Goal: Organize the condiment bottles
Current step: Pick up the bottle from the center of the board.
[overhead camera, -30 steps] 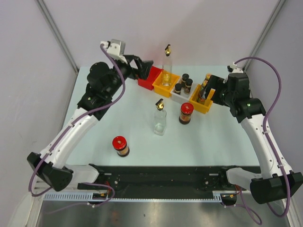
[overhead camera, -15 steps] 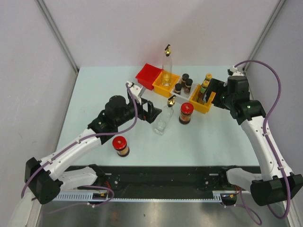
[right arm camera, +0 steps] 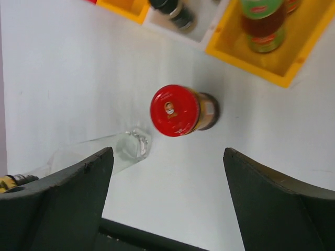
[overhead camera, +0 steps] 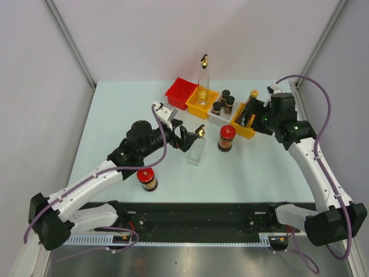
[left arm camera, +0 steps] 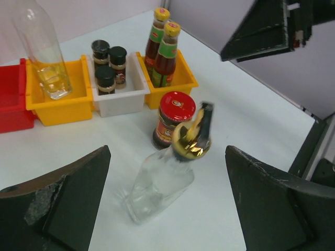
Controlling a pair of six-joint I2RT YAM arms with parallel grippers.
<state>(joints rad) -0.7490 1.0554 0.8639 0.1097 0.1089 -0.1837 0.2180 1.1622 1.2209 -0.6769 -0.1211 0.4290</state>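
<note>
Pale bench (overhead camera: 115,115), grey walls (overhead camera: 173,34) behind. Left jar (overhead camera: 147,178) noted upright at front. Left claw (left arm camera: 167,157) held open, jaws set either side of tilted bottle (left arm camera: 157,185), clear of it. Along back, a row is formed: red bin (left arm camera: 10,104); orange bin (left arm camera: 57,107) with upright bottle (left arm camera: 44,57); white bin (left arm camera: 123,102) with shakers (left arm camera: 107,63); second orange bin (left arm camera: 183,78) with sauce bottles (left arm camera: 163,49). Right jar (left arm camera: 175,115) stood just beside tilted bottle. Right claw (right arm camera: 166,198) held open near second orange bin.

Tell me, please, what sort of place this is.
Probably a robotics lab cell, not a kitchen: a table walled by white panels, a left arm and right arm bolted at its near edge, condiment bottles staged with plastic bins.
</note>
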